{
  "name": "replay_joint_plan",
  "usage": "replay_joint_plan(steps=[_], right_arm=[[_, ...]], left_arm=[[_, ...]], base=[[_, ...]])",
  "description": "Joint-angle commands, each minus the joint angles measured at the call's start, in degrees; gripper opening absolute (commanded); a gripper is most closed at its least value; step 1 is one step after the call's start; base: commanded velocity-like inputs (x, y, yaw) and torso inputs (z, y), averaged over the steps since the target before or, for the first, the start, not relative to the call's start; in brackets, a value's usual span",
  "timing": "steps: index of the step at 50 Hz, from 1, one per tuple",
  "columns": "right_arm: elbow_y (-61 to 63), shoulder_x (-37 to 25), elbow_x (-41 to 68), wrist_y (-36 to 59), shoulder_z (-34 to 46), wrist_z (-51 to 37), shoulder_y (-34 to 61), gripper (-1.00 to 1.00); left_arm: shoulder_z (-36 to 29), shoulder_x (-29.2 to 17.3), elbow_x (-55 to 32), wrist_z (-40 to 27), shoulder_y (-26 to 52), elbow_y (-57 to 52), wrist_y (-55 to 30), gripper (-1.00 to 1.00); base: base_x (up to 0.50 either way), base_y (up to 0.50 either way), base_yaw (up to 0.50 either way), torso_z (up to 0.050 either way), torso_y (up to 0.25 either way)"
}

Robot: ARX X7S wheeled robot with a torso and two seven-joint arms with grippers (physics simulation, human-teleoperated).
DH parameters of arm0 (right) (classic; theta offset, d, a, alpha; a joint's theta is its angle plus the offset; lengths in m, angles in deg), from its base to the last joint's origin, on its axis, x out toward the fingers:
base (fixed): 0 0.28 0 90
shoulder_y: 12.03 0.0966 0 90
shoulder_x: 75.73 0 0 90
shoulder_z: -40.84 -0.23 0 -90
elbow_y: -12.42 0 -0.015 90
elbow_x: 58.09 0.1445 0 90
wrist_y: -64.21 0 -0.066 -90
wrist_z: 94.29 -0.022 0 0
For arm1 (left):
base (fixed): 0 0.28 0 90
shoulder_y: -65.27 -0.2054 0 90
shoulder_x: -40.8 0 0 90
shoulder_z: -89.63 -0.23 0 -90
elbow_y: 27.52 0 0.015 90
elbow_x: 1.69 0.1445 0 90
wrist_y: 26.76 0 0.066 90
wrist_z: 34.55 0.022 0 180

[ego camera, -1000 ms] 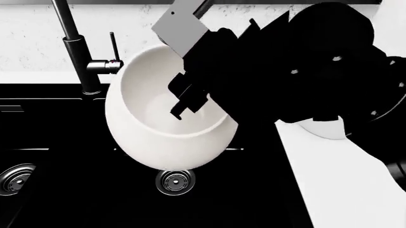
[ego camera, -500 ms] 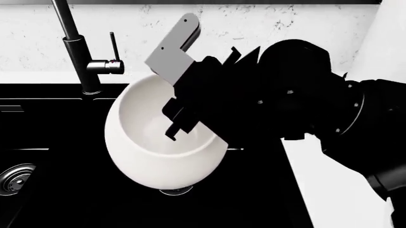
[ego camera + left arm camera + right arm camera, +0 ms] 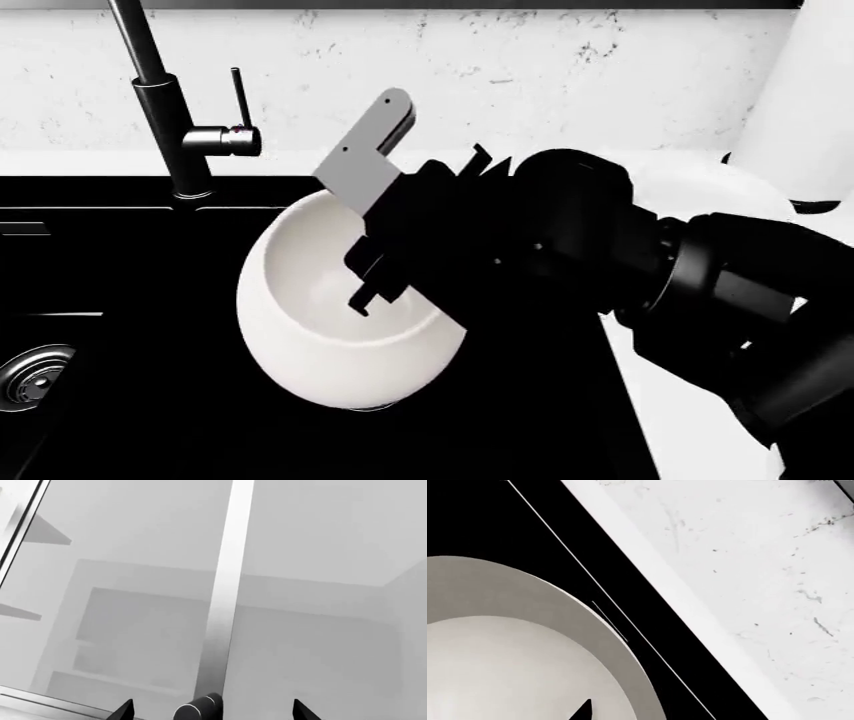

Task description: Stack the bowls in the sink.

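In the head view the large egg-like white bowl (image 3: 327, 335) hangs tilted low over the black sink (image 3: 134, 420), covering the right basin's drain. My right gripper (image 3: 384, 278) is shut on its far rim, one finger inside the bowl and the other hidden outside it. The right wrist view shows the bowl's rim (image 3: 580, 615) with one fingertip (image 3: 584, 711) inside. The smaller white bowl (image 3: 707, 185) sits on the counter, partly hidden behind my right arm. My left gripper (image 3: 210, 712) is open, points at a pale cabinet front and is out of the head view.
A tall black faucet (image 3: 163, 100) stands at the sink's back edge, left of the bowl. The left basin's steel drain (image 3: 34, 375) shows at the edge. A tall white cylinder (image 3: 814, 100) stands on the white counter (image 3: 694, 420) at the far right.
My right arm has lowered the large bowl toward the right basin, so the drain beneath is now covered. The smaller bowl on the counter has come into view behind the arm.
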Motion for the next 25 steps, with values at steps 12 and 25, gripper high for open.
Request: replay_joint_plan(steps=[12,25], right_arm=[[-4.2,2.7,-5.3,-3.2,3.3,5.8,-5.0,-1.0],[-5.8,4.3,-6.4,-4.4,5.1,7.1,-7.2,-1.0]], left_arm=[[1.1,0.3,0.2,0.2,-1.4,-0.3,0.0,1.0],[2.6,0.2,0.4,0.5,-3.0,-0.4,0.0,1.0]], base=[[0.0,0.0,0.0,0.0,0.0],[0.0,0.0,0.0,0.0,0.0]])
